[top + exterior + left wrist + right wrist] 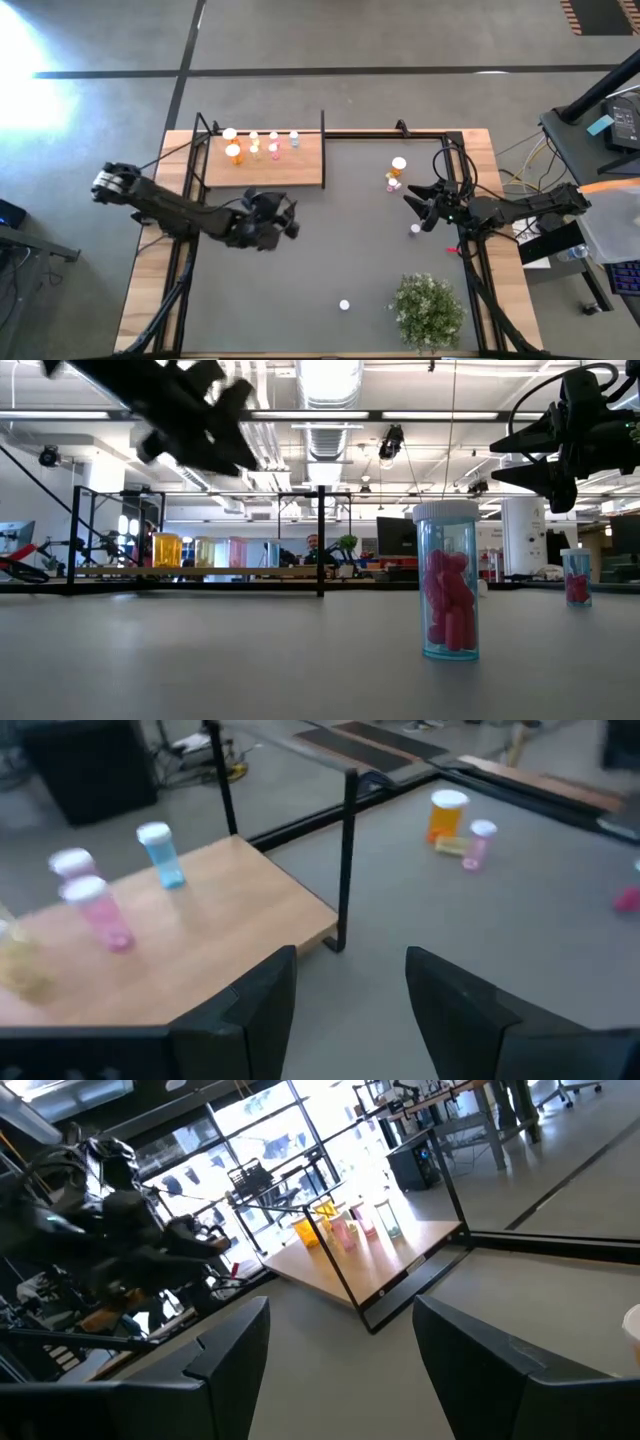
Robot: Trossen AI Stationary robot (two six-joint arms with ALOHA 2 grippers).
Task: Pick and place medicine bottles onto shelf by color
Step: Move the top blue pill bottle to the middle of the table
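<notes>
The left arm is stretched from the table's left edge toward the middle, and its left gripper is held above the surface with the fingers parted and nothing between them. The right arm is extended from the right edge, and its right gripper is raised with the fingers spread, empty.

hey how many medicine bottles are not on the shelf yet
5 that I can tell: an orange bottle, a yellow bottle and a small pink bottle close together near the right gripper, one just below that gripper, one by the plant. More may hide in that cluster.
</notes>
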